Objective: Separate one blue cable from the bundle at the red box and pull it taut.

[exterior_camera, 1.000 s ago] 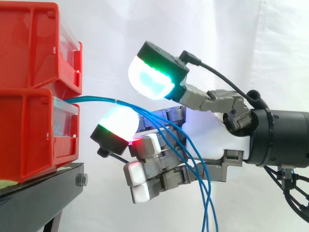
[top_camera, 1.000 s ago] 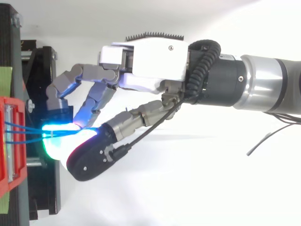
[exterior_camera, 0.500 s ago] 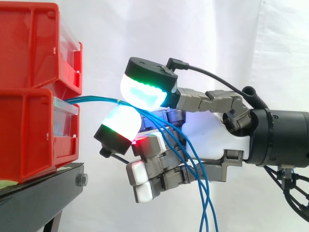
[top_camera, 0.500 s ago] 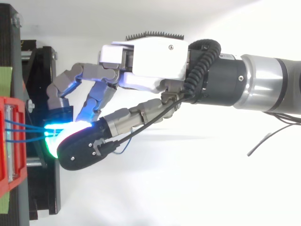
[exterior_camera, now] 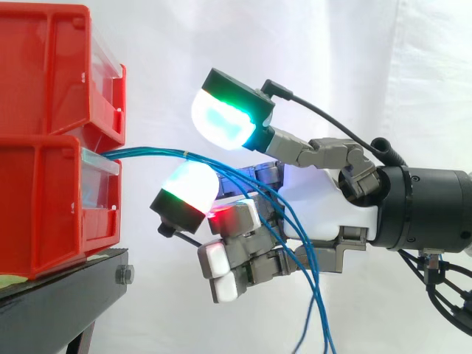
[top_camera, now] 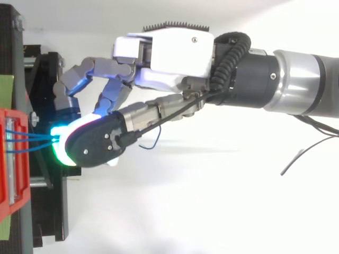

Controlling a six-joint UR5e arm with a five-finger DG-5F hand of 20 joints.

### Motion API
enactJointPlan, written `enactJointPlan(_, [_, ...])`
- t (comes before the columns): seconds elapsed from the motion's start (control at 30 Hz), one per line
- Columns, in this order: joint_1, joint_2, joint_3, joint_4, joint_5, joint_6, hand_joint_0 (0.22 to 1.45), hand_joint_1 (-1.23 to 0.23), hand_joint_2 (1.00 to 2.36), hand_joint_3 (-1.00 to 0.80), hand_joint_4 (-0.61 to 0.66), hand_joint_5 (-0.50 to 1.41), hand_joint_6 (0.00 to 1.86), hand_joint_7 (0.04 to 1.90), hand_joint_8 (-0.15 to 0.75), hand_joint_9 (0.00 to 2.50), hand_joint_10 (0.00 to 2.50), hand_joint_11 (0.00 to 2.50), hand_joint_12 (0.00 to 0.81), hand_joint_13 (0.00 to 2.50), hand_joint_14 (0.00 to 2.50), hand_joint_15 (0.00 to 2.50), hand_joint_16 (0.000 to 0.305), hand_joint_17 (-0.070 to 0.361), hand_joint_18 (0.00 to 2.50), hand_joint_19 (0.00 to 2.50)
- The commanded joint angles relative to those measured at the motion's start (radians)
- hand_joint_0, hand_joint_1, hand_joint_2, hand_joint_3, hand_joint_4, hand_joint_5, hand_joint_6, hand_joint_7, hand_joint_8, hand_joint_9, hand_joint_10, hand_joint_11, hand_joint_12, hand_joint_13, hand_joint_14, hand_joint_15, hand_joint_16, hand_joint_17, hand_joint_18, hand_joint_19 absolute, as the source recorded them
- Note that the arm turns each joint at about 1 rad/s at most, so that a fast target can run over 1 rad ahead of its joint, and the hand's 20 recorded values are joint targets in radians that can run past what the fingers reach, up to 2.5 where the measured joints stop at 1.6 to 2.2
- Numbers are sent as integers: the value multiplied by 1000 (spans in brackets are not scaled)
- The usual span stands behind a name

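Several thin blue cables [exterior_camera: 151, 153] leave the front of the lower red bin [exterior_camera: 44, 199] as a bundle and fan out to the right. They pass between two glowing pads of my hand [exterior_camera: 328, 210]: a green-white fingertip [exterior_camera: 225, 119] above and another fingertip [exterior_camera: 190, 188] below. Only the upper pad stands apart from the strands. Further right the cables lie across the hand's lower curled fingers and hang down [exterior_camera: 318, 302]. From above, the hand [top_camera: 169, 58] reaches left to the red bin [top_camera: 10, 159], and the cables [top_camera: 29, 138] span the short gap.
A second red bin [exterior_camera: 51, 66] is stacked on the lower one. Both rest on a black stand [exterior_camera: 66, 295], also seen from above [top_camera: 47, 211]. A white curtain hangs behind. The arm enters from the right.
The upper glowing pad dipped close to the cables half a second ago and has since lifted away. The hand has shifted slightly, and the hanging strands have swung with it.
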Motion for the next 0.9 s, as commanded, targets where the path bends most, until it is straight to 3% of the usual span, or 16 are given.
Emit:
enactJointPlan(0.0, [-5, 0, 4, -2, -4, -16, 622, -447, 1000, -500, 167, -141, 849, 1117, 323, 1231, 26, 1064, 383, 1060, 24, 644, 46, 104, 852, 703])
enactJointPlan(0.3, [-5, 0, 8, -1, -3, -19, 611, -789, 1019, -194, 131, -160, 869, 1191, 314, 1154, 26, 1118, 381, 1025, 24, 658, 48, 109, 839, 723])
enactJointPlan(0.53, [-4, 0, 8, -2, -4, -19, 682, -884, 1015, -304, 77, -176, 893, 1153, 302, 1107, 27, 1141, 379, 997, 25, 670, 49, 109, 836, 715])
enactJointPlan(0.6, [-4, 0, 8, -1, -4, -19, 719, -875, 1000, -500, 111, -179, 897, 1116, 299, 1104, 26, 1123, 370, 990, 26, 669, 48, 109, 838, 715])
enactJointPlan(0.7, [-4, 0, 8, -2, -4, -19, 669, -846, 1000, -500, 140, -175, 892, 1116, 301, 1126, 27, 1133, 368, 999, 25, 666, 48, 108, 845, 723])
enactJointPlan(0.77, [-4, 0, 8, -4, -4, -19, 571, -725, 1000, -500, 159, -170, 889, 1107, 309, 1166, 26, 1141, 377, 1030, 26, 670, 49, 111, 872, 732])
enactJointPlan(0.87, [-4, 0, 8, -4, -3, -19, 538, -523, 1000, -500, 164, -162, 882, 1095, 318, 1220, 26, 1129, 386, 1054, 25, 670, 51, 115, 900, 741])
